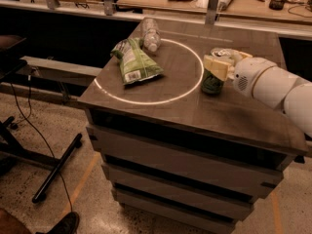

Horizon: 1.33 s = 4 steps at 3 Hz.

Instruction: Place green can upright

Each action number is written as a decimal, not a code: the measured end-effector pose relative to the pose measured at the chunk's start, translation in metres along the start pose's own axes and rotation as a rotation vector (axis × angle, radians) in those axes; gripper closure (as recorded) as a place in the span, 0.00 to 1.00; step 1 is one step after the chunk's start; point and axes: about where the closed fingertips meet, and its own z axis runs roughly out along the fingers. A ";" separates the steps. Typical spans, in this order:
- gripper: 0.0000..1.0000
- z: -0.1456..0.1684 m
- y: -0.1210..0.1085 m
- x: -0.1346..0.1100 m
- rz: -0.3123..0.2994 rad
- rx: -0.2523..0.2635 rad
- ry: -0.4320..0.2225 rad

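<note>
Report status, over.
Gripper over tabletop, opening to release green can. Can upright, at light ring's right edge. Snack bag, bottle well clear.
</note>
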 end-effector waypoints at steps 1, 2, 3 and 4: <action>0.28 0.001 -0.003 -0.004 -0.014 -0.008 -0.007; 0.04 -0.001 -0.006 -0.006 -0.019 -0.013 -0.025; 0.00 -0.003 -0.006 -0.006 0.012 -0.013 -0.051; 0.00 -0.018 0.009 0.004 0.110 -0.018 -0.073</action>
